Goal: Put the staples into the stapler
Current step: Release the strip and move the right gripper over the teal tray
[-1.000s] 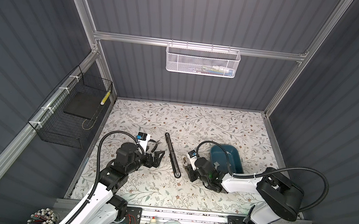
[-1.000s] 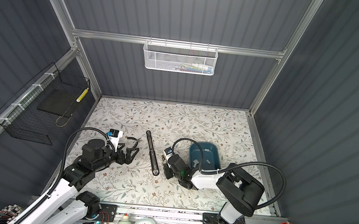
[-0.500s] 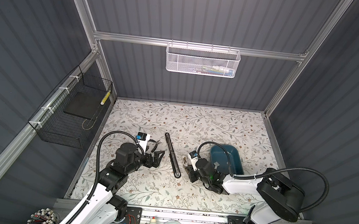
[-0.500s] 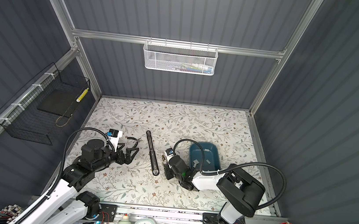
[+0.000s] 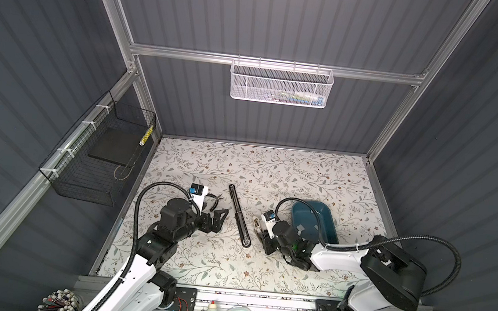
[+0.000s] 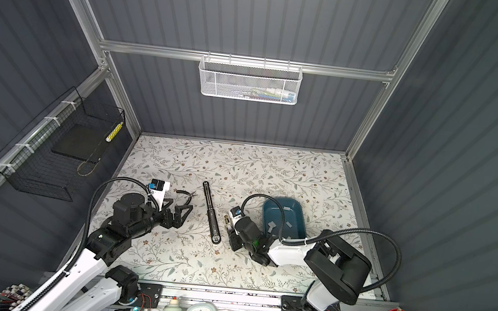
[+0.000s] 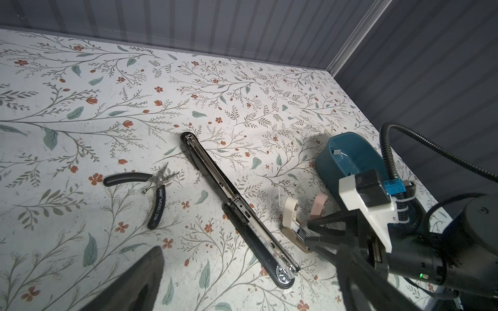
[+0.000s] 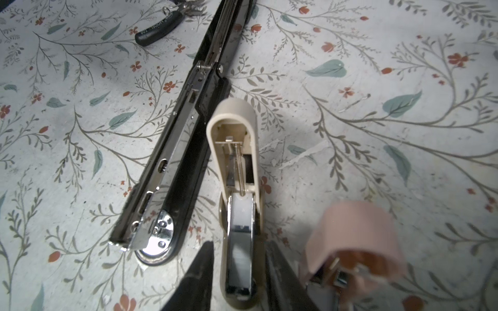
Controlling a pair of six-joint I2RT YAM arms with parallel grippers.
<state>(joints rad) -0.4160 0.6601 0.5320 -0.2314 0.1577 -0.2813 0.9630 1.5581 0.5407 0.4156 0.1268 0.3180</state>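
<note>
Several staples (image 6: 271, 226) lie as loose grey strips on the floor of a blue tray (image 6: 281, 199). The tray sits on the floral table (image 6: 240, 168) just beside the right arm's wrist, behind the right gripper (image 8: 238, 245) and apart from its fingers. One more flat grey strip (image 8: 240, 209) shows in the right wrist view inside the metal channel of the beige stapler (image 8: 215, 150), directly ahead of the fingertips; whether it is fully seated I cannot tell. The stapler lies flat with its lid swung over and away, the spring rod exposed.

The right gripper is released. Its two dark fingers (image 8: 199, 272) stand on either side of the channel's rear end with a narrow gap on each side, so they straddle the stapler without clamping it and hold nothing. A pink stapler (image 8: 350, 237), blurred, is just beside one finger.

A long black stapler (image 5: 239, 219) lies opened out between the two arms. The left gripper (image 5: 221, 220) is on its far side, jaws spread wide and empty, near a pair of black-handled pliers (image 7: 156, 188).
</note>
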